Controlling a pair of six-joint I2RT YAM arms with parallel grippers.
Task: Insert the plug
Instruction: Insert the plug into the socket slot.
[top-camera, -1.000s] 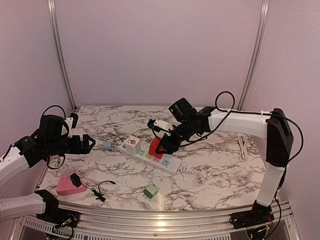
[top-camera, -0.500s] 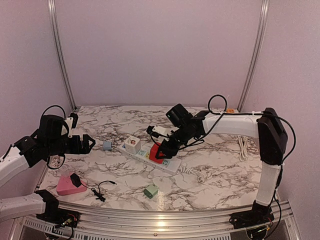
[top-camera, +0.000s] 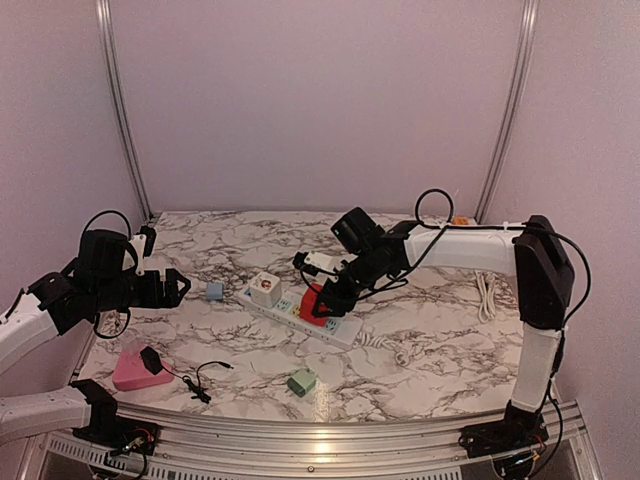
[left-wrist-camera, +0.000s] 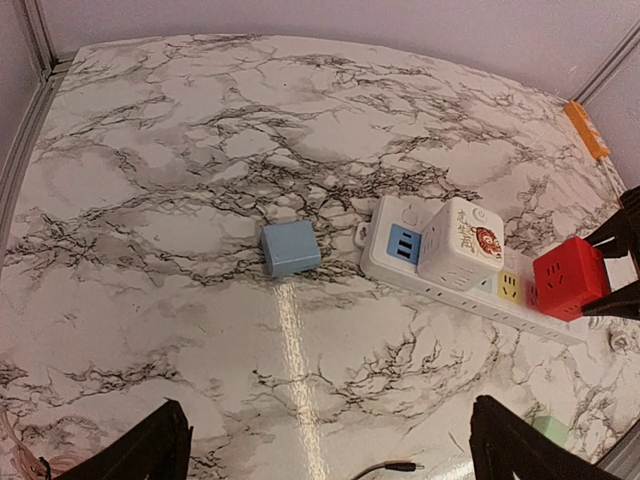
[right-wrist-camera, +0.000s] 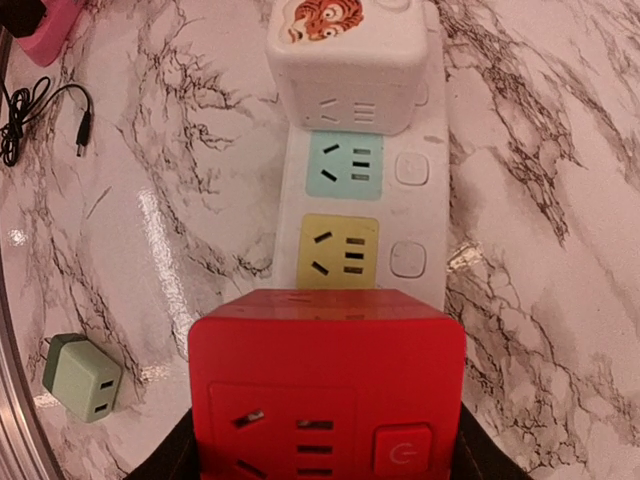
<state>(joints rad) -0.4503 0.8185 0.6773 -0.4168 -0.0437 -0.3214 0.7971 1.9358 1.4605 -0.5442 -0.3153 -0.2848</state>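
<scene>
Here the right end effector (top-camera: 325, 297) grips the red cube plug (right-wrist-camera: 325, 380) at the power strip (right-wrist-camera: 420, 200), just beside its yellow socket (right-wrist-camera: 340, 250); a white cube adapter (right-wrist-camera: 350, 60) sits beyond. The left end effector (top-camera: 178, 286) hangs open.

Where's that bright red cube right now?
In the top view, the red cube sits mid-table in the right gripper, at the white power strip, just right of the white tiger-printed cube.

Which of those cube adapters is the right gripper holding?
The red cube, clamped in the right gripper at the power strip. The white cube sits on the strip ungripped; the blue cube and green cube lie loose on the table.
</scene>
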